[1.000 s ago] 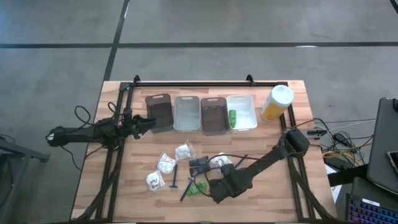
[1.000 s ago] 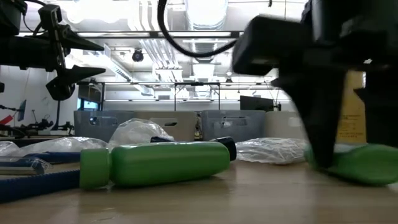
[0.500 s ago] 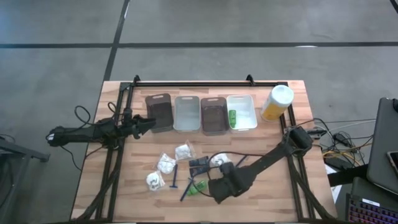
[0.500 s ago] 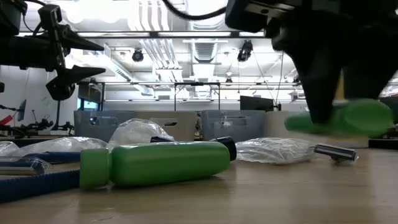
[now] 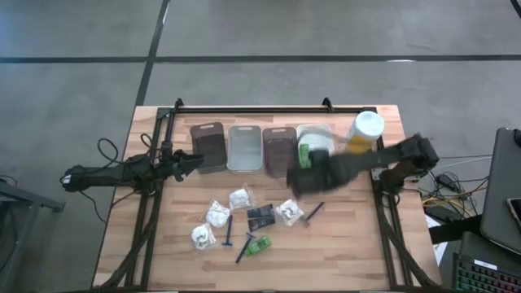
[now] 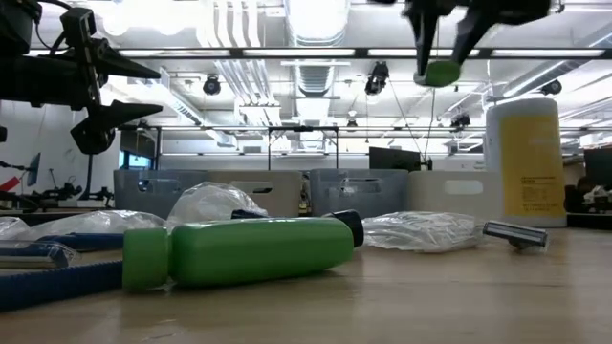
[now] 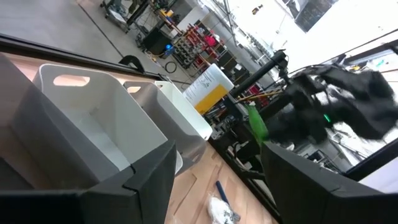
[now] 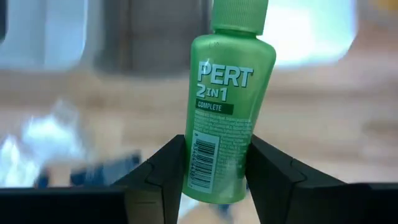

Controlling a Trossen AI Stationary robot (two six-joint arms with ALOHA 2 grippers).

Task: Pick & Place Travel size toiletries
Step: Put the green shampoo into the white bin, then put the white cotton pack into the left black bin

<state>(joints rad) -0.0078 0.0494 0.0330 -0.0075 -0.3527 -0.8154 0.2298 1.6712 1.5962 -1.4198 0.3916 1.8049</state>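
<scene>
right gripper (image 8: 214,171) clamped on green bottle (image 8: 227,99) – airborne near white bin (image 5: 324,134), table's 1 o'clock, left gripper (image 5: 195,160) jaws wide, empty, 9 o'clock

1. This is looking like a big workshop or lab.
2. Long lights (image 6: 316,19) and pipes are hanging from the ceiling.
3. Shelves (image 7: 186,46) full of stuff are standing far behind the wooden table (image 5: 358,244).
4. Cables (image 5: 435,191) are lying beside it.

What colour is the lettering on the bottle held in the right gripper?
White, on the green Pert bottle; clearest in the right wrist view.
</scene>
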